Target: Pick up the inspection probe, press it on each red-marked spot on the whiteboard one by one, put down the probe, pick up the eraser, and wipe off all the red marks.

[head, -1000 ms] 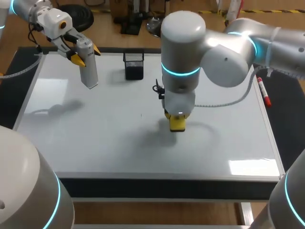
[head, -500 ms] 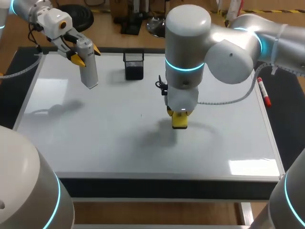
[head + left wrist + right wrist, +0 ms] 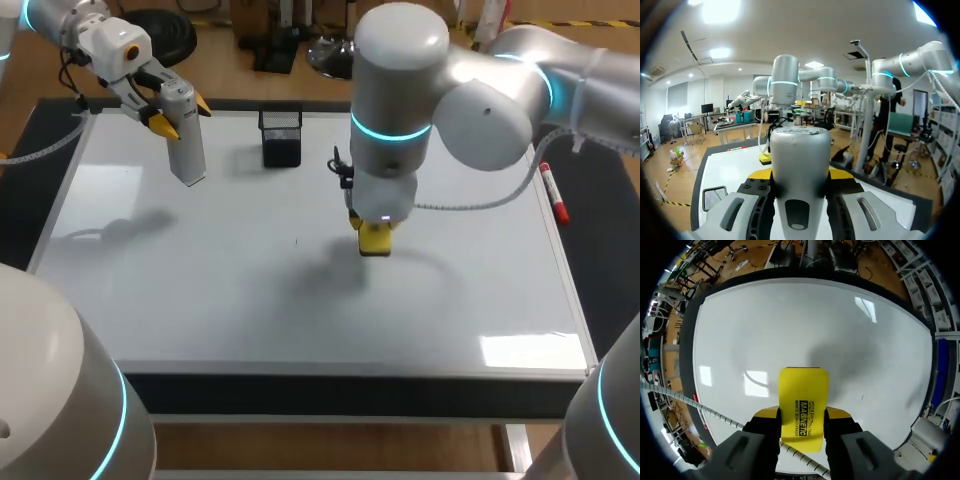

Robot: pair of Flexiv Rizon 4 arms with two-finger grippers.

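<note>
Right tool [image 3: 803,417] clamps eraser [image 3: 804,390] over mid whiteboard [image 3: 200,290]; left tool [image 3: 180,113] grips probe [image 3: 186,150] far-left. Risk: pressing hard skews eraser in grip; probe may slip.

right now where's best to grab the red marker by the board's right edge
Mid-barrel of the red marker, straight down from above, pinching across its width. It lies flat, lengthwise beside the whiteboard's right frame, so its long sides look like the free faces to close on.
</note>
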